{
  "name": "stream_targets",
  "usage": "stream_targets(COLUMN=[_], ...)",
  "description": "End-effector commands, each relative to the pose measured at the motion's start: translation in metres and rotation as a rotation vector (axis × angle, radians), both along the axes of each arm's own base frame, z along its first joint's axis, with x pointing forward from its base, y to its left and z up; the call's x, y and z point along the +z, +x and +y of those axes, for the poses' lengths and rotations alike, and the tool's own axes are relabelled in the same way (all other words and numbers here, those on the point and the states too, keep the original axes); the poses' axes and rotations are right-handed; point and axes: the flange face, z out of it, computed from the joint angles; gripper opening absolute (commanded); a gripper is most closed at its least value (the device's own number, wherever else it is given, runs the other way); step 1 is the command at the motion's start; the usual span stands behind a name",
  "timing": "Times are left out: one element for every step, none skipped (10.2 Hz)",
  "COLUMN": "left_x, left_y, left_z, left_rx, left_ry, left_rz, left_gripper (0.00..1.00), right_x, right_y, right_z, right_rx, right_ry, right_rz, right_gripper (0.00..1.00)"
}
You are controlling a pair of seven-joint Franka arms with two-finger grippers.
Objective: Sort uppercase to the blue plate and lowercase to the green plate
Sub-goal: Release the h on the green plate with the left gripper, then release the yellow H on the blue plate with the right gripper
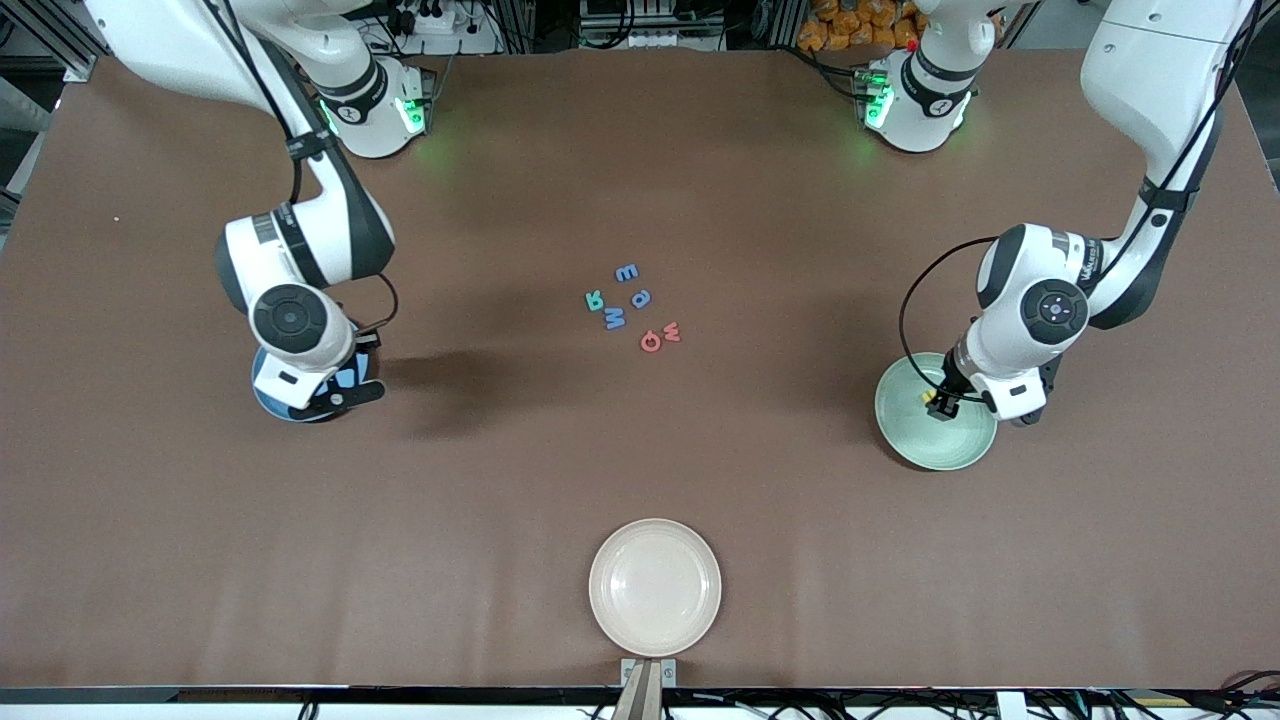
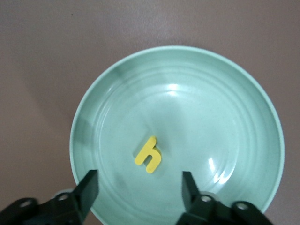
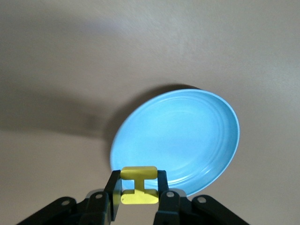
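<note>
At the right arm's end of the bench: the right pincer (image 3: pixel 139 187), up over the blue plate (image 3: pixel 187 136). Clamps narrowly on the yellow H (image 3: pixel 139 193), gripping it across the crossbar. Has not let go yet, so judged to be at the drop into that plate. Looks like foam: light, slightly squashy, in no danger of breaking, but apt to cling to a pad or flutter on release. Best opened low over the plate's middle.

Mid-bench, well apart from both plates, a loose cluster flat on the bare surface: blue e (image 1: pixel 626 272) farthest from the front camera, teal R (image 1: pixel 594 299) and blue a (image 1: pixel 640 297) a little nearer, blue M (image 1: pixel 614 319) nearer again, then the red ring letter (image 1: pixel 651 343) touching or almost touching the red w (image 1: pixel 671 331). Thin and flat, all six, so calls for a straight-down pinch across the outer edges of one stroke, with care not to nudge the close neighbours. Nearest the front camera, a cream plate (image 1: pixel 655 585).

At the left arm's end: the left pincer (image 2: pixel 139 183), over the green plate (image 2: pixel 197 117). Stands spread wide, gripping nothing. Flat in the plate near its middle: the yellow h (image 2: pixel 148 154), clear of both fingers.
</note>
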Motion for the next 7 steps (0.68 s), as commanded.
stream_targets(left_x=[0.003,0.002,0.004,0.006,0.009,0.011,0.013], left_y=[-0.002,-0.003,-0.004,-0.007,-0.01,-0.016,-0.025], left_z=[-0.008,-0.012,-0.019,-0.032,-0.047,-0.068,-0.093], left_rx=[-0.004,-0.008,-0.02,-0.028,-0.014,-0.015,-0.015], left_ry=[0.01,0.009,0.004,-0.003,-0.007,-0.014,-0.021], left_rz=[-0.004,-0.001,-0.003,-0.004,-0.002,0.004,0.007], left_gripper=[1.0,1.0,1.0,1.0,1.0,1.0,1.0], right_x=[-0.009,-0.018,-0.024,-0.03,-0.033,-0.033,-0.034], right_y=[-0.013,-0.015,-0.019,-0.023,-0.025,-0.025,-0.026], right_z=[-0.036,-0.054,-0.058,-0.06,-0.064,-0.064,-0.064], right_rx=[0.116,0.151,0.155,0.151,0.134,0.112,0.089], right_ry=[0.066,0.084,0.088,0.089,0.103,0.118,0.135], right_rz=[-0.015,-0.033,-0.031,-0.021,-0.034,-0.032,-0.034], right_gripper=[0.28,0.28,0.3,0.36,0.46,0.58,0.67])
